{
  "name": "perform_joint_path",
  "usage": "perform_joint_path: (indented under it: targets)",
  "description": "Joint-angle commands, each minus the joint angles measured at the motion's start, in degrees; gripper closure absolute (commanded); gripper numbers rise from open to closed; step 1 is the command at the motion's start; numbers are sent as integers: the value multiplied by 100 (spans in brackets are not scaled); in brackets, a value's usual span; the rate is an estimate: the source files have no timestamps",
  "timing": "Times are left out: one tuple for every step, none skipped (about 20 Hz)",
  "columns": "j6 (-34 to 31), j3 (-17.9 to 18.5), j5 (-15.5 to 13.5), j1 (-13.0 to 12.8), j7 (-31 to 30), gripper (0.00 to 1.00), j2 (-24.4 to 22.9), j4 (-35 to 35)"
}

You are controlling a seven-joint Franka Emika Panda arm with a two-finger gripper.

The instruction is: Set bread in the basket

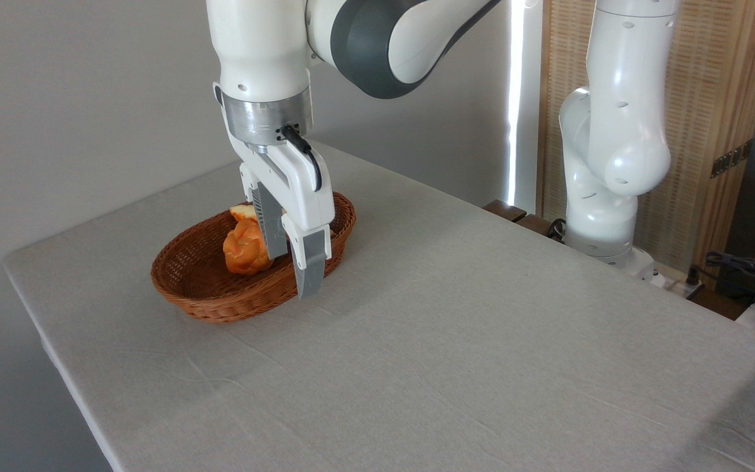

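Observation:
The oval reddish-brown wicker basket (202, 300) sits on the grey table at the left. Inside it the bread (241, 211) shows only as a pale end at the back; the gripper hides the rest. A round orange knotted bun (244, 247) lies in the basket in front of that end. My gripper (293, 271) hangs over the basket's right half, near its front rim. It is open, with nothing between its grey fingers (310, 275).
The lower part of my own white arm (607, 151) stands on its base past the table's far right edge. Cables (744, 267) lie at the far right. The table's left edge (30, 308) runs close to the basket. A wooden screen stands behind.

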Motion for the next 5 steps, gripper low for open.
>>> perform_joint_path:
  targets:
    - [-25,7,641,-68,-334,0,178,222]
    - [-25,7,800,-59,-491,0,205,275]
    - [-25,15,819,-59,-606,0,222,362]
    - [-16,16,810,-50,-651,0,275,415]
    - [-16,16,801,-50,-660,0,345,485]
